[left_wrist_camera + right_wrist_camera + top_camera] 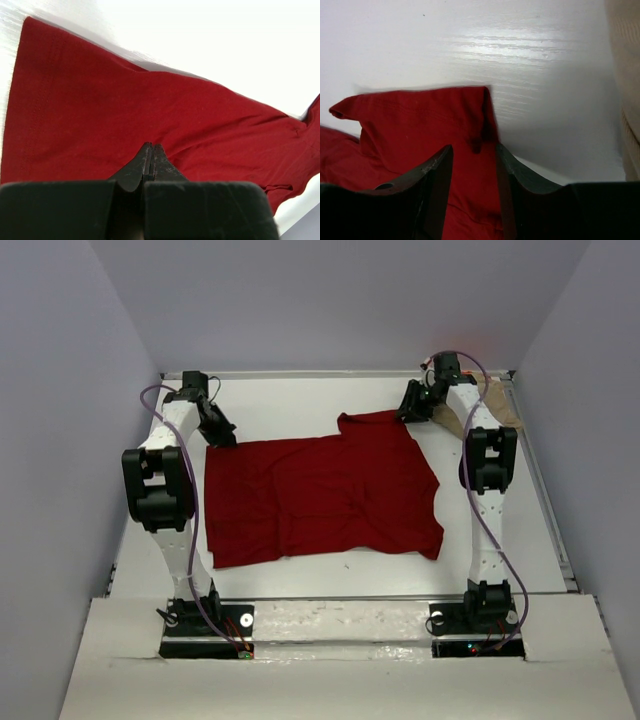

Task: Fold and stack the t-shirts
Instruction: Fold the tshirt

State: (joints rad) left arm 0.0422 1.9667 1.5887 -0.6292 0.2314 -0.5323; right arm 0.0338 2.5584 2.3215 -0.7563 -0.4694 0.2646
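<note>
So far: I judge nothing folded and nothing stacked; this looks like the very start of the first fold.
Red shirt: the large plain dark red cloth t-shirt (320, 495) lies spread open and wrinkled on the white table (300, 400), between my two arms, with one sleeve reaching toward the far right.
Tan shirt: a plain tan cloth t-shirt (503, 405) sits bunched at the far right corner behind the right arm, mostly hidden. It looks unfolded to me.
Left gripper (222, 435): at the red shirt's far left corner, with the fingers pressed tight together and the tips over the cloth. I cannot tell whether any fabric is pinched between them.
Right gripper (412, 405): jaws roughly half open, straddling the edge of the far right sleeve with nothing clamped.
Containers: none that I can see; both shirts rest directly on the table.
Left to do: fold the red shirt, fold the tan one, then stack them.
</note>
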